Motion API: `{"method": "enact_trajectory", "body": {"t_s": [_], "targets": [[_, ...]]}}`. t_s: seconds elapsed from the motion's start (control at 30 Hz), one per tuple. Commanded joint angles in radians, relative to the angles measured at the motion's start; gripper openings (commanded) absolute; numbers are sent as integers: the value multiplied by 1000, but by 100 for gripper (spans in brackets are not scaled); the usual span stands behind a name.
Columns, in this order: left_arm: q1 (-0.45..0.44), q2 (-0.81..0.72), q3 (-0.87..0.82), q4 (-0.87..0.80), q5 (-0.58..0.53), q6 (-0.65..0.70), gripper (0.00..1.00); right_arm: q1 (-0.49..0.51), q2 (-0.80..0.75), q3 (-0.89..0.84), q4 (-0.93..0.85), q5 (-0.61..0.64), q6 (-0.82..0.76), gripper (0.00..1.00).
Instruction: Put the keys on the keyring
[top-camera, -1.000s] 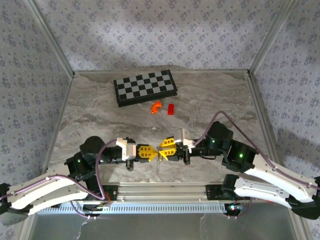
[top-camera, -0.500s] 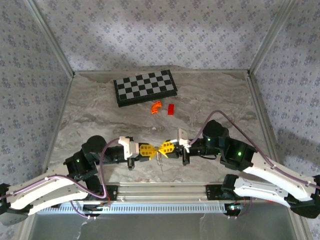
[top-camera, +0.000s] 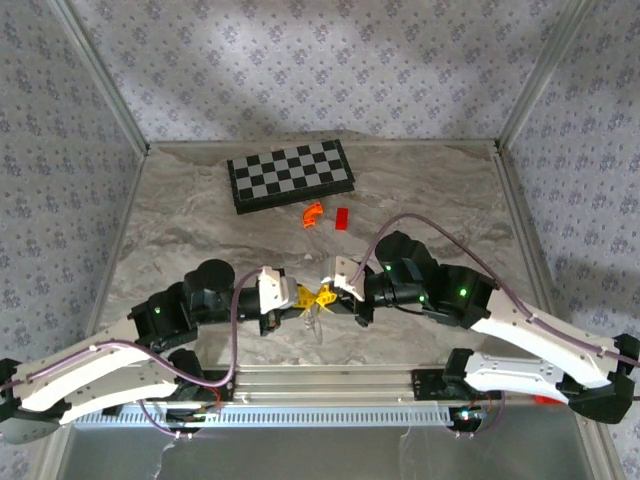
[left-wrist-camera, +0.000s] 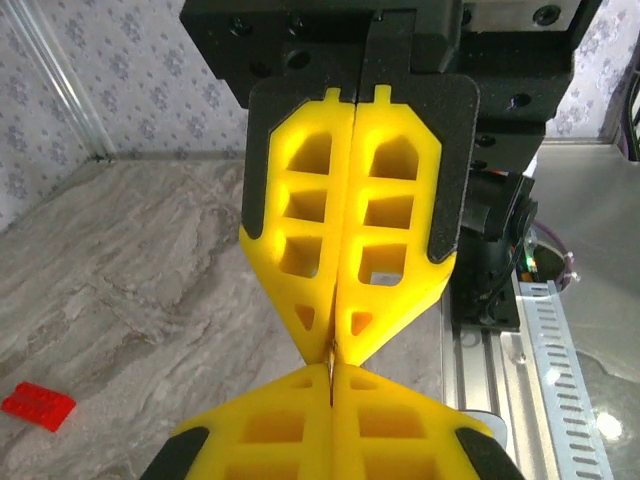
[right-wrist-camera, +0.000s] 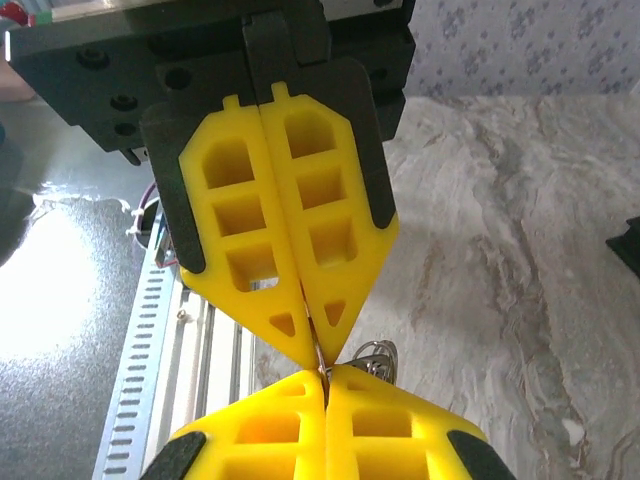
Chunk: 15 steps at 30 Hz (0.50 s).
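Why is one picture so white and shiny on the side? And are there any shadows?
Right wrist view: light bounces off the shiny silver metal plate on the left and washes it out white. Left wrist view: a smaller shine on that plate, bottom right. Top view: slanted grey shadows cross the flowered wallpaper.

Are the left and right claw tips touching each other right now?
Touching. The left wrist view shows the left claw and right claw meeting tip to tip, no gap.
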Motion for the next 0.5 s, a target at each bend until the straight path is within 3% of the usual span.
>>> {"method": "enact_trajectory", "body": {"t_s": [0.0, 0.13, 0.23, 0.3, 0.47], "targets": [[-7, -7, 16, 19, -14, 13, 0, 9, 1, 41, 12, -29, -16, 0], [-6, -35, -12, 83, -9, -1, 0, 11, 3, 36, 25, -25, -15, 0], [-6, -64, -39, 165, 20, -15, 0, 12, -12, 10, 68, -20, 1, 22], [-7, -79, -55, 213, 38, -18, 0, 12, -30, -8, 101, -16, 19, 29], [-6, -100, -82, 305, 81, -12, 0, 9, -74, -59, 181, -11, 57, 28]]}}
